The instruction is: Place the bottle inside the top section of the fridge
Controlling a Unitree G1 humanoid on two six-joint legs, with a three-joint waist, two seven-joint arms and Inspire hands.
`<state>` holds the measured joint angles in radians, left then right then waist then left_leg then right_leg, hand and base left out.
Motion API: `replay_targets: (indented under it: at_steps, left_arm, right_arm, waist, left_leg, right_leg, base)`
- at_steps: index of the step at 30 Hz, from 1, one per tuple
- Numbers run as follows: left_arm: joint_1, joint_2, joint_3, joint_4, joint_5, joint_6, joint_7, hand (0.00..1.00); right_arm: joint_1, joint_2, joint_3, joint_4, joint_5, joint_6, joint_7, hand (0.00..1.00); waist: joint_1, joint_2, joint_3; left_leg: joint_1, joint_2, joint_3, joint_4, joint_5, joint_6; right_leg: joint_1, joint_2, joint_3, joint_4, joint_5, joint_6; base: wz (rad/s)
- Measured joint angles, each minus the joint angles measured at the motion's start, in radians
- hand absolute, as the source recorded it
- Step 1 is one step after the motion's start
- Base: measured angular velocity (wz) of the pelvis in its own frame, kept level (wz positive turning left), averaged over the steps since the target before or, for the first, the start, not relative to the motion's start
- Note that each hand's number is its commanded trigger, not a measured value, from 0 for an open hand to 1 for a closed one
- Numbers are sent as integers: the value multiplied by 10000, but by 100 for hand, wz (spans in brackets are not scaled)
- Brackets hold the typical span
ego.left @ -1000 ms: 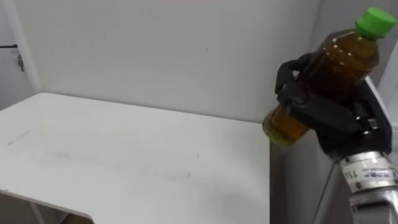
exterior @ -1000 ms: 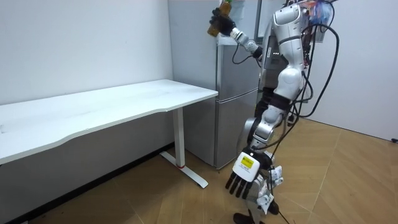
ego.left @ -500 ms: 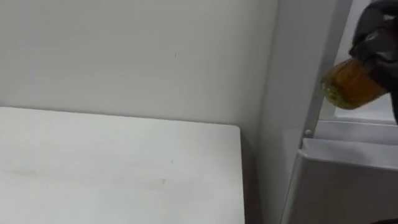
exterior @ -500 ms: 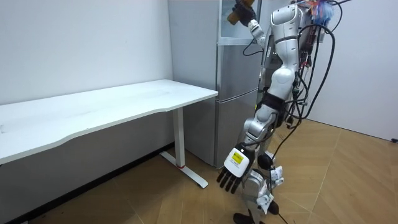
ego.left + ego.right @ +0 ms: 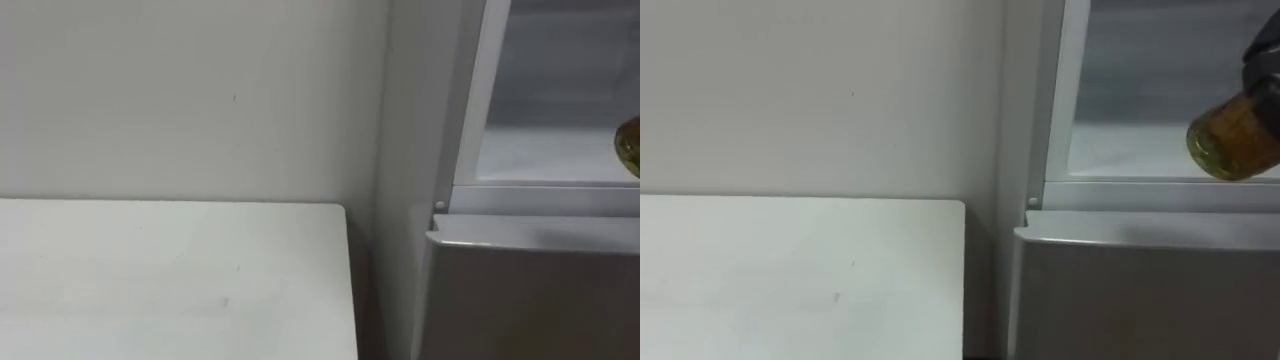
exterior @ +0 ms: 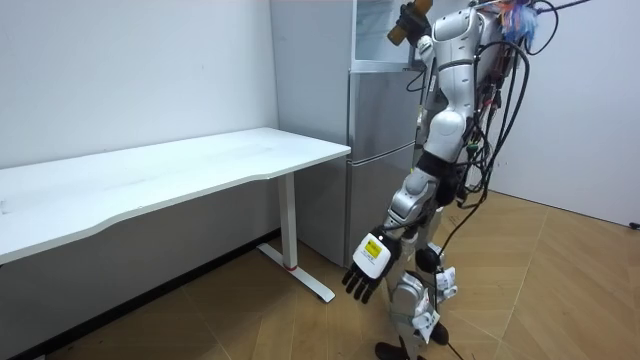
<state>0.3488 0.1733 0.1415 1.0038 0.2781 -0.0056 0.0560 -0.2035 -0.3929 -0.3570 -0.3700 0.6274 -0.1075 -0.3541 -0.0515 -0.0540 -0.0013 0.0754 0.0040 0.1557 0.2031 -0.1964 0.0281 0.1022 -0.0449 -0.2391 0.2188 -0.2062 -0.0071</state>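
Note:
An amber bottle [image 5: 1233, 138] hangs tilted in front of the open upper fridge compartment [image 5: 1140, 110], its base toward me. My dark right hand [image 5: 1265, 45] is curled round it at the view's right edge. The left eye view catches a sliver of the bottle [image 5: 632, 147]. In the room view I stand facing the fridge [image 6: 380, 150], right hand [image 6: 412, 15] raised with the bottle [image 6: 402, 27] at the upper opening. My left hand [image 6: 362, 280] hangs low beside my legs, fingers spread and straight.
A white table [image 5: 150, 270] fills the lower left and ends close to the fridge's side wall [image 5: 405, 150]. The silver lower fridge door [image 5: 1140, 290] is closed below the opening. A white wall [image 5: 180, 90] stands behind the table.
I have turned right from the table toward the fridge, so the whole view shifted. My right hand carried the bottle across to the open upper compartment. My left hand swung slightly.

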Motion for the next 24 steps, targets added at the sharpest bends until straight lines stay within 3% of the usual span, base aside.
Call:
replay_targets:
  at_steps: [5,9,12,18,24]
  left_arm:
    - [196,0,167,-49,-1,15,-3,0]
    - [267,7,208,-13,-3,6,-3,0]
    - [271,7,210,-12,0,19,-4,0]
    - [197,14,944,30,205,218,-19,0]
    - [279,26,1113,29,214,445,-17,0]
  right_arm:
    - [-2,0,-180,325,-47,182,-320,100]
    - [-119,-151,-154,947,-446,192,-482,100]
    - [-279,-422,-132,1678,-446,324,-523,100]
    - [-1047,-806,-132,2624,-449,735,-809,100]
    - [-1870,-957,3,3651,-415,875,-1096,100]
  waist:
    - [49,-220,-37]
    - [310,-369,-32]
    - [372,-546,68]
    - [605,-455,0]
    - [805,-466,7]
  left_leg:
    - [-58,0,-8,11,-6,-13]
    - [40,-3,-21,-47,-28,-51]
    - [-6,6,-134,-42,-44,-74]
    - [-205,0,-277,7,-69,-86]
    - [-137,-6,-298,19,-66,-90]
  right_leg:
    - [-41,19,-13,-144,-26,-9]
    - [69,58,5,-147,-18,-8]
    - [115,72,-92,-155,-18,-9]
    - [-43,58,-239,-135,-18,-8]
    - [31,64,-272,-151,-19,-6]
  base:
    - [0]
    - [0]
    - [8]
    - [5]
    - [2]
